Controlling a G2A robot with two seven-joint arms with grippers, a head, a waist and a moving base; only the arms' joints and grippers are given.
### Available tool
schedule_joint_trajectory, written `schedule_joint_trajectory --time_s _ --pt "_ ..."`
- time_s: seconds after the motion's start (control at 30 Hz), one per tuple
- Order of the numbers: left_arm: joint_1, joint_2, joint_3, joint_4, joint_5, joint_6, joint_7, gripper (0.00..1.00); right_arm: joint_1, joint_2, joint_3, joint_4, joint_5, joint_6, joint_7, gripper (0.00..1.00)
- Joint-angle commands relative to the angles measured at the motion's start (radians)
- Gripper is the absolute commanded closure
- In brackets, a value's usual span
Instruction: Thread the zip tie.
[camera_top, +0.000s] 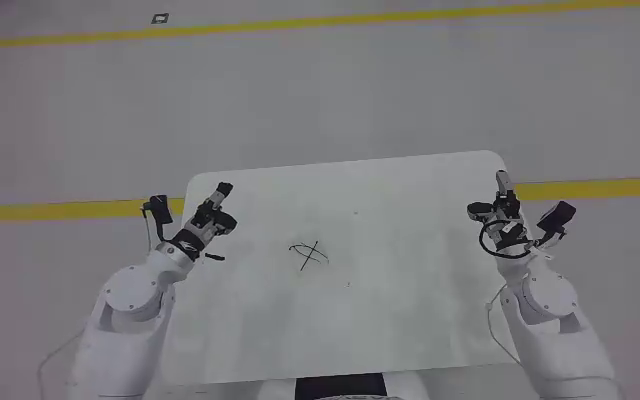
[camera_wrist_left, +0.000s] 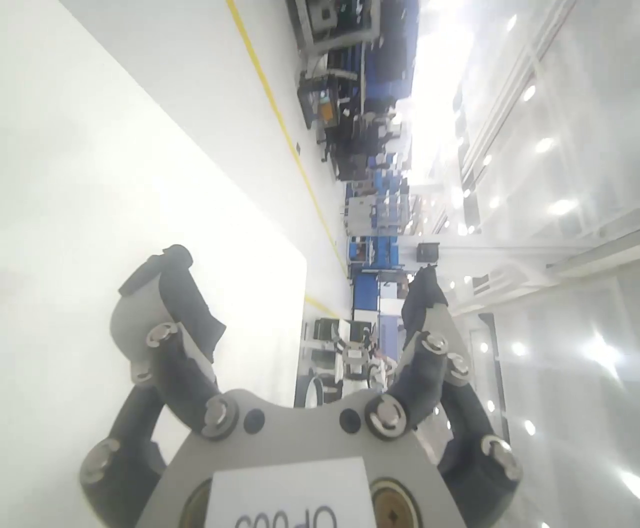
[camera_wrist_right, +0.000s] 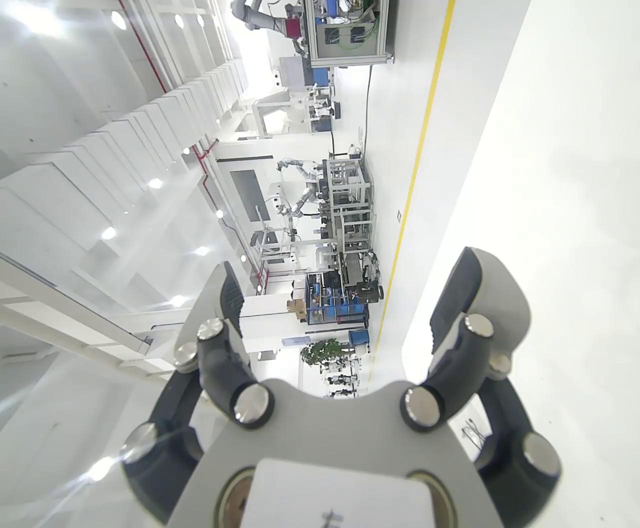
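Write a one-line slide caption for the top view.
Black zip tie lies on the table, the open left gripper and open right gripper at opposite sides.

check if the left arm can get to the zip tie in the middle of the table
Probably yes. The zip tie lies by itself on the bare table, and nothing stands between it and the left gripper, which sits open over the table's left edge. Whether the arm stretches that far can't be judged for sure.

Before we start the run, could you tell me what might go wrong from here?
The zip tie is thin and lies flat on the table, so a pinch may slip or push it away. The left hand and right hand hang open at opposite edges; converging on it, they might collide.
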Motion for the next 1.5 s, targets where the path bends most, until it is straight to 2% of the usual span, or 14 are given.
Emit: schedule_joint_trajectory --time_s 0.0,0.23,0.3,0.43,0.57,0.6,0.93,1.0,1.07,1.1,1.2,1.3,1.37,1.47 --pt "0.0 0.0 -0.001 0.001 0.0 -0.009 0.014 0.0 0.0 0.0 0.0 0.0 0.0 0.0 0.0 0.0" --pt "0.0 0.0 -0.001 0.001 0.0 -0.009 0.014 0.0 0.0 0.0 0.0 0.0 0.0 0.0 0.0 0.0" --pt "-0.007 0.0 0.008 -0.014 0.009 -0.012 -0.001 0.0 0.0 0.0 0.0 0.0 0.0 0.0 0.0 0.0" --pt "-0.057 0.006 0.057 -0.056 0.05 0.033 -0.096 0.0 0.0 0.0 0.0 0.0 0.0 0.0 0.0 0.0" --pt "-0.097 0.014 0.125 -0.081 0.148 0.137 -0.206 0.0 0.0 0.0 0.0 0.0 0.0 0.0 0.0 0.0" --pt "-0.1 0.015 0.128 -0.083 0.162 0.143 -0.21 0.0 0.0 0.0 0.0 0.0 0.0 0.0 0.0 0.0" --pt "-0.1 0.015 0.128 -0.083 0.162 0.143 -0.21 0.0 0.0 0.0 0.0 0.0 0.0 0.0 0.0 0.0" --pt "-0.106 0.017 0.143 -0.089 0.2 0.135 -0.224 0.0 0.0 0.0 0.0 0.0 0.0 0.0 0.0 0.0" --pt "-0.131 0.021 0.175 -0.101 0.251 0.135 -0.27 0.0 0.0 0.0 0.0 0.0 0.0 0.0 0.0 0.0" --pt "-0.146 0.021 0.189 -0.101 0.23 0.13 -0.3 0.0 0.0 0.0 0.0 0.0 0.0 0.0 0.0 0.0" --pt "-0.209 0.025 0.234 -0.097 0.263 0.147 -0.389 0.0 0.0 0.0 0.0 0.0 0.0 0.0 0.0 0.0" --pt "-0.275 0.029 0.307 -0.079 0.342 0.229 -0.491 0.0 0.0 0.0 0.0 0.0 0.0 0.0 0.0 0.0" --pt "-0.309 0.031 0.339 -0.053 0.401 0.229 -0.537 0.0 0.0 0.0 0.0 0.0 0.0 0.0 0.0 0.0" --pt "-0.309 0.031 0.339 -0.053 0.401 0.229 -0.537 0.0 0.0 0.0 0.0 0.0 0.0 0.0 0.0 0.0"
